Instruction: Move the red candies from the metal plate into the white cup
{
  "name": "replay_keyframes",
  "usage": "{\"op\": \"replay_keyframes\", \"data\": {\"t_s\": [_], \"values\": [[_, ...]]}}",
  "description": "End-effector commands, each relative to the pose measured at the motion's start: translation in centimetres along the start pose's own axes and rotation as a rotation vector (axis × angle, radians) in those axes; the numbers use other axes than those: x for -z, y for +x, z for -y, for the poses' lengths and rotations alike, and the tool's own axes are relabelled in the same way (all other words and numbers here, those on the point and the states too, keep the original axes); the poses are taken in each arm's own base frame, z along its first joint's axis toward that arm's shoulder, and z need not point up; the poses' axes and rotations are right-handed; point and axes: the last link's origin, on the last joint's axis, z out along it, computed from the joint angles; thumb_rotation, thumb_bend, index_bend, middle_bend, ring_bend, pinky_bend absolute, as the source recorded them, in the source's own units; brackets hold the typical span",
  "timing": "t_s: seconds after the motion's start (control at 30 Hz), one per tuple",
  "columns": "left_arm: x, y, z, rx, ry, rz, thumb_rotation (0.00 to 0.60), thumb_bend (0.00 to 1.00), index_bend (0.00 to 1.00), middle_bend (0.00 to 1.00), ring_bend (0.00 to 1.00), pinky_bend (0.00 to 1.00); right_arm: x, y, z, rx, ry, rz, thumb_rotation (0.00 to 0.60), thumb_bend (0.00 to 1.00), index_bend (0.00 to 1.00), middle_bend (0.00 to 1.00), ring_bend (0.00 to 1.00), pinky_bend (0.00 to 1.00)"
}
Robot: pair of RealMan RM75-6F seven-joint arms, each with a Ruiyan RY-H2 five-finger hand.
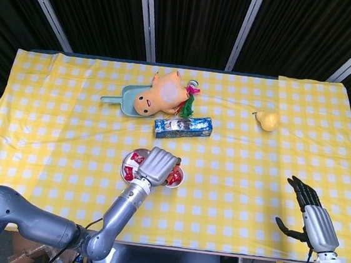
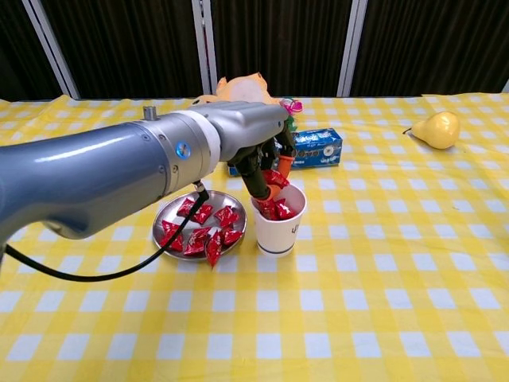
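1. The left hand [image 2: 266, 163] was positioned directly above the white cup [image 2: 277, 227], and a red candy [image 2: 276, 178] was held pinched between its fingertips, just over the cup's rim.
2. Several red candies were already seen inside the cup.
3. More red candies [image 2: 199, 235] were left on the metal plate [image 2: 163, 216], which stood just beside the cup on its left; one candy was draped over the plate's front edge.
4. The right hand [image 1: 310, 211] was kept low at the near right corner of the yellow checked tablecloth [image 1: 253, 171], its fingers spread and nothing held.
5. A blue box [image 1: 183, 126], a plush toy [image 1: 160, 94] and a pear [image 1: 267, 120] were placed farther back.
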Motion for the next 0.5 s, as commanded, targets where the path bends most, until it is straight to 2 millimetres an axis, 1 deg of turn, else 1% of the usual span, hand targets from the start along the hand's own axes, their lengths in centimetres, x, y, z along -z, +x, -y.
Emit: {"op": "replay_keyframes", "data": {"t_s": [0.03, 0.13, 0.2, 0.33, 0.43, 0.5], "values": [[-0.2, -0.1, -0.3, 0.004, 0.0, 0.002, 0.6, 0.35, 0.49, 0.6, 0.86, 0.92, 0.0, 0.0, 0.0, -0.002, 0.0, -0.002, 0.6, 0.36, 0.0, 0.0, 0.0, 0.0], [-0.1, -0.4, -0.5, 0.002, -0.003, 0.019, 0.6, 0.26, 0.41, 0.51, 0.86, 0.92, 0.0, 0.1, 0.0, -0.001, 0.0, -0.002, 0.6, 0.36, 0.0, 0.0, 0.0, 0.0], [-0.1, -0.5, -0.5, 0.005, -0.002, 0.026, 0.6, 0.23, 0.37, 0.45, 0.86, 0.92, 0.0, 0.1, -0.1, -0.001, 0.0, -0.002, 0.6, 0.36, 0.0, 0.0, 0.0, 0.0], [0.3, -0.3, -0.3, 0.023, 0.001, 0.022, 0.6, 0.22, 0.36, 0.43, 0.86, 0.92, 0.0, 0.1, -0.1, -0.001, -0.001, -0.003, 0.6, 0.36, 0.0, 0.0, 0.0, 0.0], [0.5, 0.7, 0.3, 0.034, 0.004, -0.005, 0.6, 0.22, 0.36, 0.43, 0.86, 0.92, 0.0, 0.1, -0.1, 0.0, -0.002, -0.002, 0.6, 0.36, 0.0, 0.0, 0.0, 0.0], [0.7, 1.5, 1.0, 0.042, 0.013, -0.026, 0.6, 0.22, 0.36, 0.43, 0.86, 0.92, 0.0, 0.1, 0.0, 0.002, 0.0, -0.003, 0.6, 0.36, 0.0, 0.0, 0.0, 0.0]]}}
